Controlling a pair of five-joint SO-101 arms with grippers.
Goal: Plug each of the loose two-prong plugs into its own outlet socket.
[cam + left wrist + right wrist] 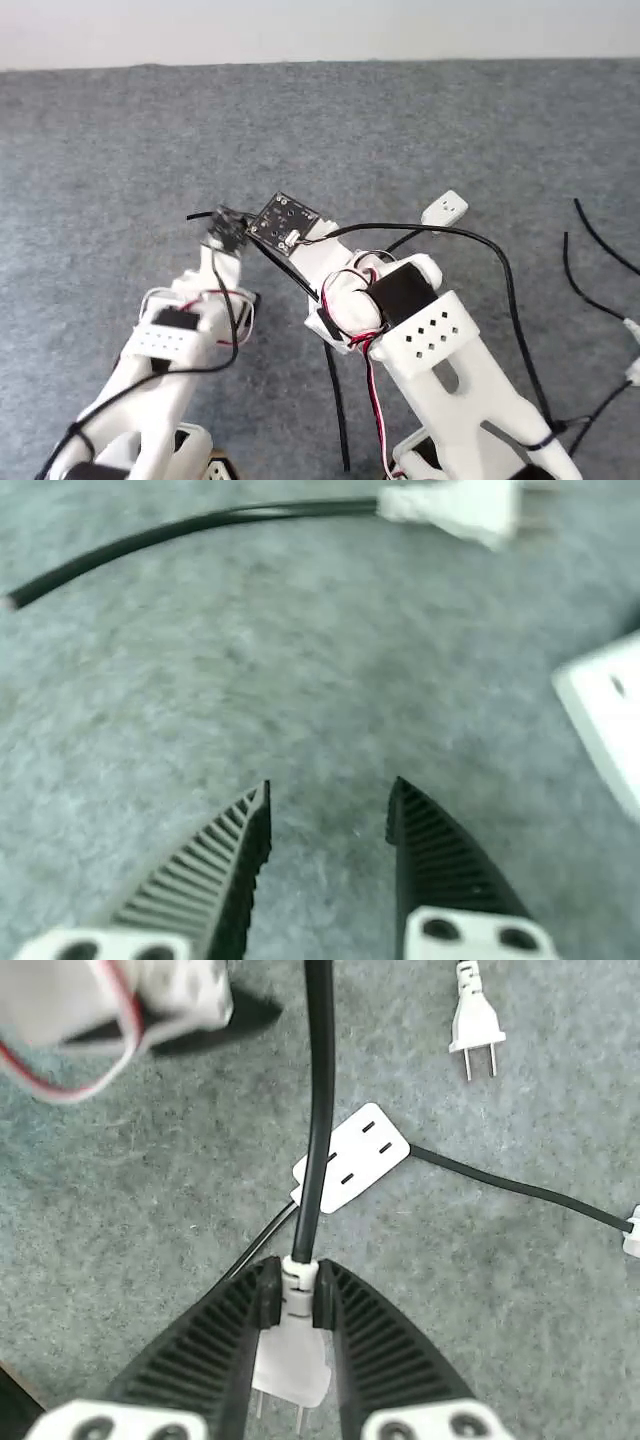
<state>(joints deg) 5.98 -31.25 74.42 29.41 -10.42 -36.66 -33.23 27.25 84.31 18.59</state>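
Note:
My right gripper [292, 1270] is shut on a white two-prong plug [290, 1360] at its cord end, with the prongs pointing back toward the wrist. The plug's black cord [318, 1090] runs over a white outlet block [350, 1158] lying on the carpet just beyond. A second loose white plug [475, 1030] lies farther off. My left gripper [328, 795] is open over bare carpet. Ahead of it lies a white plug [465, 505] on a black cord, and the corner of a white outlet [605, 715] is off to one side. From above, both arms meet mid-table.
Grey carpet covers the table. A white socket piece [445, 208] lies behind the right arm [400, 300], and thin black cables [590, 290] trail at the right edge. The left arm [175, 330] stands close beside the right one.

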